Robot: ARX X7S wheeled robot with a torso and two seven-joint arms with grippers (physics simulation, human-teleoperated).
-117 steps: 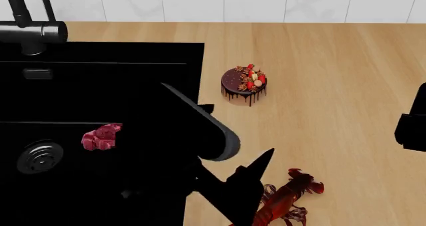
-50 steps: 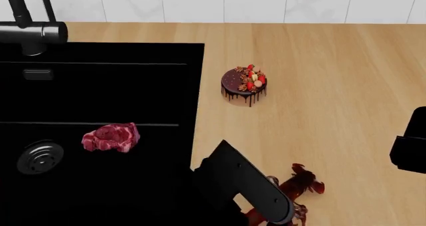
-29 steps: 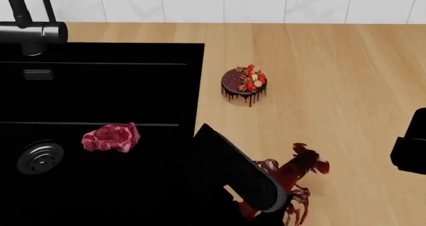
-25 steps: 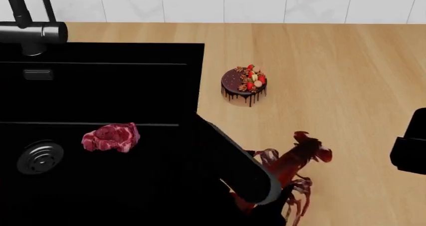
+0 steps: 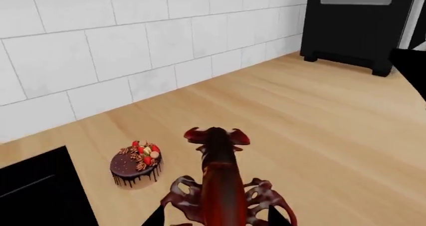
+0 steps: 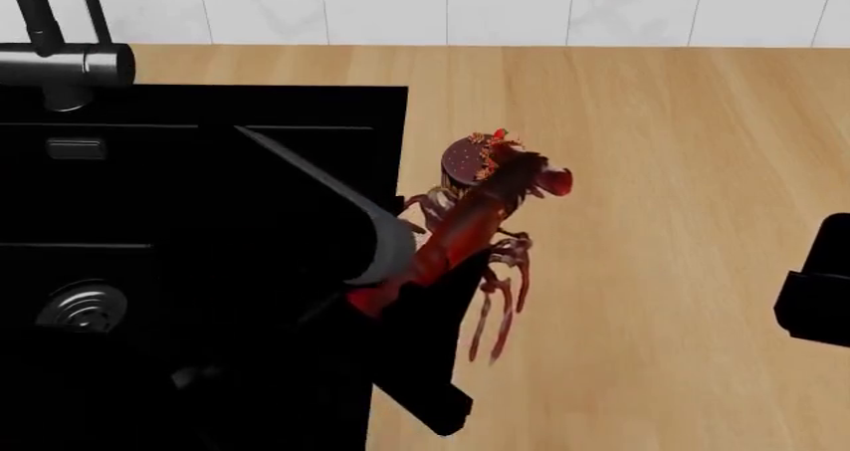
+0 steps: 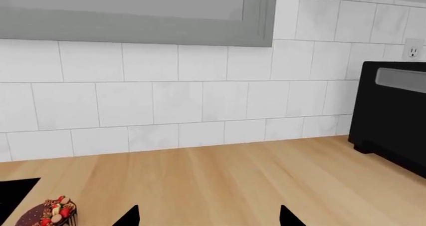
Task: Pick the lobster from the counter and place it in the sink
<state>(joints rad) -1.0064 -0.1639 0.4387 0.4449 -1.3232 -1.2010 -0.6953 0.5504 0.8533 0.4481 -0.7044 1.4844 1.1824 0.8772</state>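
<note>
- The counter (image 6: 664,172) is light wood, running back to a white tiled wall.
- The sink (image 6: 199,192) is black and fills the head view from 7 to 11 o'clock, with its faucet (image 6: 60,63) at 10 o'clock.
- The left gripper (image 5: 216,218) is clamped on the lobster's tail end, its dark arm crossing the basin.
- The right gripper (image 7: 207,218) hangs over bare counter at 3 o'clock with its fingertips well apart.
- The lobster (image 6: 465,227) is lifted off the counter, tilted, head toward 1 o'clock, legs dangling, beside the sink's right edge.
- The cake (image 5: 136,162) sits on the counter, partly hidden behind the lobster in the head view.
</note>
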